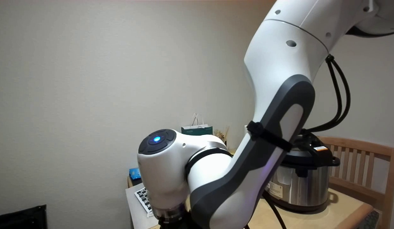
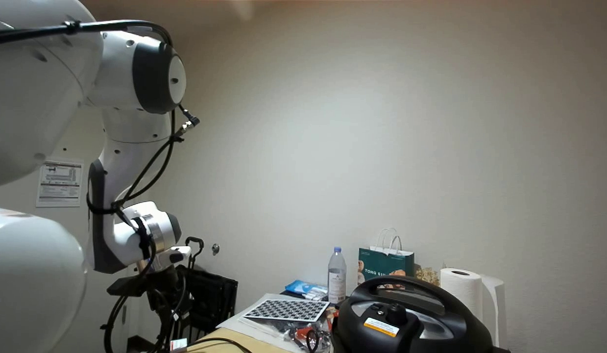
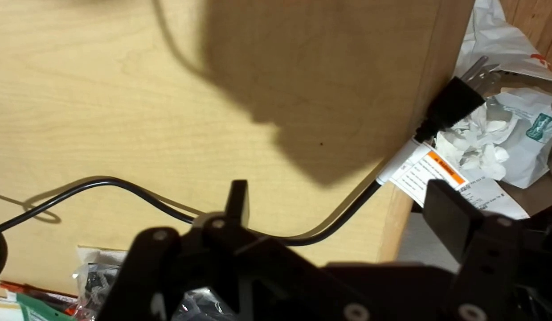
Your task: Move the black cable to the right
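The black cable point(image 3: 111, 180) lies in a loose wave across the wooden table point(image 3: 102, 111) in the wrist view. Its black plug point(image 3: 451, 104) and white warning tag point(image 3: 436, 171) reach past the table's edge at the right. My gripper point(image 3: 338, 191) is open and empty, with its fingers wide apart. The cable runs behind the left finger in the picture and through the space between the fingers. Parts of the cable also show in both exterior views point(image 1: 274, 210) point(image 2: 220, 339). In an exterior view the gripper is almost wholly cut off at the bottom edge.
The silver-and-black cooker pot point(image 1: 300, 187) stands on the table. Plastic-bagged items point(image 3: 100, 281) lie near the cable. A checkered board point(image 2: 286, 310), water bottle point(image 2: 337, 277), green bag point(image 2: 381, 262) and paper towel roll point(image 2: 461, 291) stand farther back. White rubbish point(image 3: 476, 138) lies beyond the table edge.
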Controlling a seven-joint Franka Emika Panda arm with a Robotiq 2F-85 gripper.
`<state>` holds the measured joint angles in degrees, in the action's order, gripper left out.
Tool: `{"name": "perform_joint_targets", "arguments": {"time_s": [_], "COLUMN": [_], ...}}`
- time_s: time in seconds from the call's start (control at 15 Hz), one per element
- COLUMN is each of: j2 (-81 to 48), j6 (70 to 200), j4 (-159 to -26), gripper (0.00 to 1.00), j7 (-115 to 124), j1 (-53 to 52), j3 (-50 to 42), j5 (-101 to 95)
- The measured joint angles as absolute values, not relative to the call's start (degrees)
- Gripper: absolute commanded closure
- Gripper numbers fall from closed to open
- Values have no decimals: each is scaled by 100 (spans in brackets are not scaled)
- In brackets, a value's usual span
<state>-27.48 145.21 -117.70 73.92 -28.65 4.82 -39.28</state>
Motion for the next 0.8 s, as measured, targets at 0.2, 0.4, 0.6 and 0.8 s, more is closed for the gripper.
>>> {"name": "perform_joint_targets", "arguments": {"time_s": [0.2, 0.4, 0.6, 0.8], "j2": [-2989, -3513, -4092, -4375], "j6": [14521, 14515, 14517, 14517], "j4": [-11563, -11068, -10442, -10115], "gripper": [0, 0, 0, 0], "j7": [7392, 7392, 7392, 7392], "j1": [-2870, -2909, -3096, -3211], "j3": [442, 363, 190, 106], "j5": [-3928, -3928, -3949, -3952]}}
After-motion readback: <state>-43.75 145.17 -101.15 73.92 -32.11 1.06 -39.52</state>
